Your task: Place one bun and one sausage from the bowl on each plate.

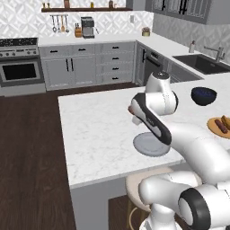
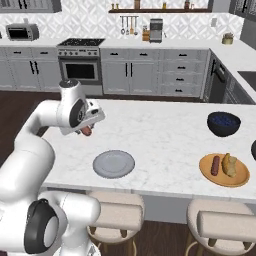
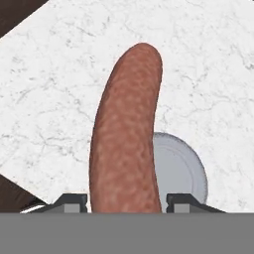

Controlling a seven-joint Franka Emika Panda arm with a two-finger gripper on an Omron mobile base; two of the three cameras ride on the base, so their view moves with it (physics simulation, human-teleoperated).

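1. End effector is clenched on a sausage; in the hand view the reddish-brown cylinder rises from between the two dark fingertips toward 12 o'clock, slightly curved.
2. Right base view: the same sausage shows as a small reddish tip under the end effector, held above the white marble surface, off the surface itself.
3. Light grey plate lies flat near the front edge of the surface, at about 5 o'clock from the end effector in the right base view. Nothing lies on it.
4. Hand view: the grey plate sits behind the held sausage, showing at roughly 4 o'clock from the sausage's middle, partly covered by it.
5. Left base view: the grey plate is partly hidden by the arm's dark-and-white link; whether the end effector shows here, cannot tell.
6. Orange-tan plate is at the right end of the surface, well apart from the grey plate. It carries a second sausage and a bun, side by side, just beside each other.
7. Left base view shows the orange-tan plate at the right edge, cut by the frame.
8. Glossy navy-blue bowl stands at 12 o'clock from the orange-tan plate; also seen in the left base view.
9. Two round stools stand below the front edge of the surface.
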